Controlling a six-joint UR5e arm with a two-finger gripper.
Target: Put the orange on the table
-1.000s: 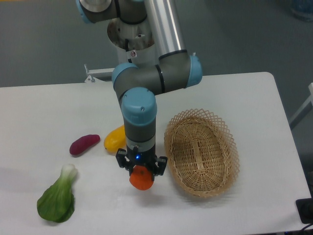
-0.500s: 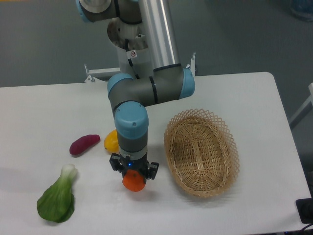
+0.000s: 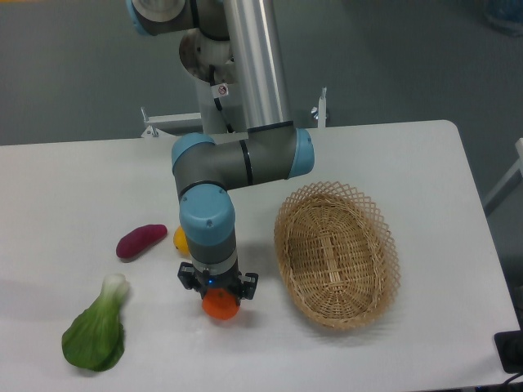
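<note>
The orange is a small round bright-orange fruit. My gripper points straight down and is shut on it, holding it just above or at the white table, left of the basket. The fingers cover the orange's upper part, so I cannot tell whether it touches the tabletop.
An oval wicker basket stands to the right of the gripper. A yellow mango-like fruit is mostly hidden behind the arm. A purple sweet potato lies to the left, and a green bok choy at the front left.
The arm has carried the orange leftward and slightly down, away from the basket. The grip on the orange is unchanged.
</note>
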